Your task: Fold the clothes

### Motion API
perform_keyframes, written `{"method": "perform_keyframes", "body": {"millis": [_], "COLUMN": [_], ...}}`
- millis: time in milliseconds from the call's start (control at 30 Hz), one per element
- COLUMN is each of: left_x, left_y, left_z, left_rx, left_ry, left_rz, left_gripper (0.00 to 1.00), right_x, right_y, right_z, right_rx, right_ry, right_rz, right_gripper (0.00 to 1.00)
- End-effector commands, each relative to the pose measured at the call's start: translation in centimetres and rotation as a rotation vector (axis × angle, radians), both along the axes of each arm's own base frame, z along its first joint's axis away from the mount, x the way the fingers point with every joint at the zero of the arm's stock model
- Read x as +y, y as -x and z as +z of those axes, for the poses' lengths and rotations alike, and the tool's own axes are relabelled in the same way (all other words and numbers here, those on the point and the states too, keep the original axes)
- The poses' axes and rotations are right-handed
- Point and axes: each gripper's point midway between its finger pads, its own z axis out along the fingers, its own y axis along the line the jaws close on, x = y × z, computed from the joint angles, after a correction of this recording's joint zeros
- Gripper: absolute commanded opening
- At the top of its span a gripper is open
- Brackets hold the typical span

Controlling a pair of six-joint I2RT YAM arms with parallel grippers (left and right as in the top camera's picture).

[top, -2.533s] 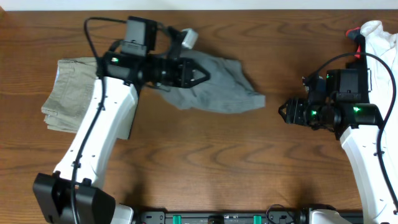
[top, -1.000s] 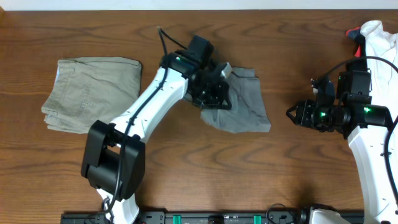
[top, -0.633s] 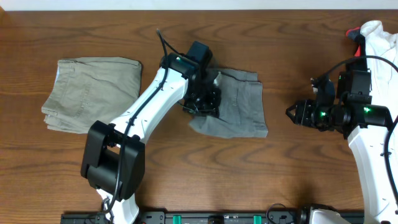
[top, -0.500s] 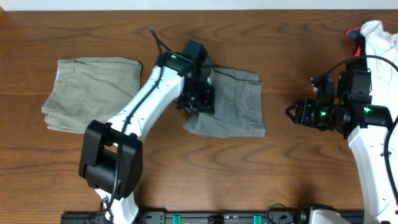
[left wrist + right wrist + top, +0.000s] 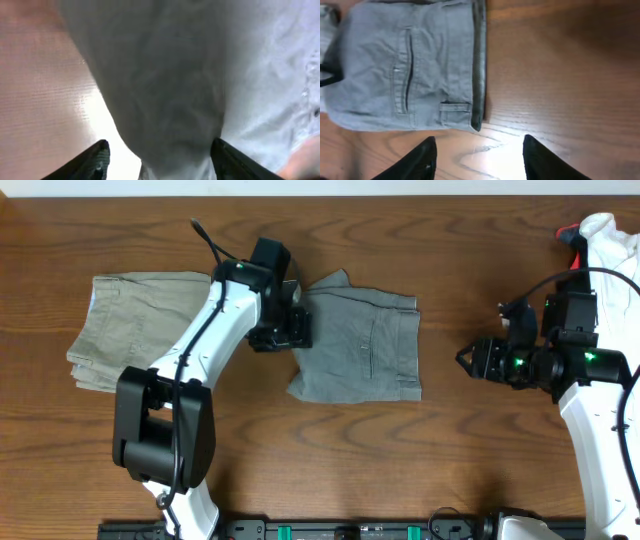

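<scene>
- the grey shorts (image 5: 360, 345) lie mid frame, waistband (image 5: 411, 345) to the right.
- our left gripper (image 5: 298, 330) is at their left edge, fingers apart, holding nothing.
- our right gripper (image 5: 466, 360) is open too, further off.

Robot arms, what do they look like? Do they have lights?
Both have smooth white shells and chunky black joints. The left arm trails a thin black cable; the right arm has one too, plus glowing green lights. The left gripper and right gripper each have two black fingers.
</scene>
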Motion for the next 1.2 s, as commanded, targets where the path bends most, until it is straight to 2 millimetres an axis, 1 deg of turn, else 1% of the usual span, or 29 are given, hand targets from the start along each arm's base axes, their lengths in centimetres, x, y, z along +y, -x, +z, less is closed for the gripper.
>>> {"method": "perform_keyframes", "body": {"millis": [0, 200, 267, 300, 333, 367, 400, 433, 533, 633, 733, 767, 800, 833, 900, 933, 967, 1067, 1133, 1167], "left_x": [0.2, 0.2, 0.2, 0.2, 0.3, 0.4, 0.5, 0.6, 1.0, 0.9, 0.7, 0.7, 0.6, 0.7, 0.9, 1.1, 1.4, 2.2, 2.7, 2.8], "left_y": [-0.7, -1.9, -2.8, -3.2, -3.8, -4.4, -5.1, -5.9, -8.7, -11.5, -12.8, -12.9, -12.9, -12.9, -12.9, -12.8, -12.6, -11.7, -10.2, -9.5], "left_z": [-1.6, -5.3, -6.1, -6.3, -6.4, -6.3, -6.0, -5.6, -3.1, -0.3, 0.7, 0.6, 0.6, 0.5, 0.7, 0.8, 1.1, 2.6, 3.9, 4.2], "left_rx": [-0.022, 0.002, -0.014, -0.027, -0.045, -0.068, -0.094, -0.120, -0.235, -0.387, -0.466, -0.472, -0.475, -0.474, -0.471, -0.467, -0.457, -0.440, -0.411, -0.393], "left_ry": [-0.020, -0.026, -0.021, -0.017, -0.012, -0.006, 0.001, 0.009, 0.037, 0.063, 0.066, 0.064, 0.062, 0.059, 0.055, 0.054, 0.055, 0.061, 0.055, 0.051], "left_rz": [-0.032, -0.019, -0.012, -0.008, -0.002, 0.004, 0.011, 0.019, 0.034, -0.015, -0.048, -0.058, -0.064, -0.063, -0.059, -0.053, -0.035, 0.003, 0.006, 0.006], "left_gripper": [0.69, 0.70, 0.70, 0.67, 0.50, 0.28, 0.09, 0.06, 0.06, 0.06, 0.06, 0.08, 0.22, 0.42, 0.89, 1.00, 0.98, 0.98, 0.98, 0.99], "right_x": [1.6, 1.9, 1.9, 1.9, 1.9, 1.9, 1.9, 1.9, 1.8, 1.8, 1.8, 1.8, 1.8, 1.8, 1.8, 1.8, 1.8, 2.1, 3.0, 3.4], "right_y": [0.0, 0.0, 0.0, 0.0, 0.0, -0.1, -0.1, -0.1, -0.2, -0.3, -0.4, -0.5, -0.5, -0.5, -0.5, -0.5, -0.6, -1.0, -1.4, -1.6], "right_z": [0.8, 0.8, 0.8, 0.8, 0.8, 0.8, 0.8, 0.8, 0.9, 0.9, 1.0, 1.0, 1.0, 1.0, 1.0, 1.0, 0.9, 0.4, -0.5, -0.9], "right_rx": [-0.045, -0.044, -0.044, -0.044, -0.047, -0.049, -0.051, -0.052, -0.055, -0.058, -0.065, -0.066, -0.066, -0.066, -0.066, -0.068, -0.068, -0.063, -0.046, -0.033], "right_ry": [-0.027, -0.027, -0.026, -0.026, -0.026, -0.026, -0.026, -0.026, -0.024, -0.021, -0.021, -0.020, -0.020, -0.021, -0.020, -0.021, -0.021, -0.024, -0.037, -0.040], "right_rz": [0.092, 0.101, 0.101, 0.101, 0.101, 0.101, 0.101, 0.101, 0.100, 0.099, 0.099, 0.099, 0.099, 0.099, 0.099, 0.099, 0.100, 0.109, 0.136, 0.144], "right_gripper": [0.56, 0.56, 0.56, 0.56, 0.56, 0.56, 0.56, 0.56, 0.56, 0.56, 0.56, 0.56, 0.56, 0.57, 0.58, 0.60, 0.61, 0.62, 0.62, 0.61]}}
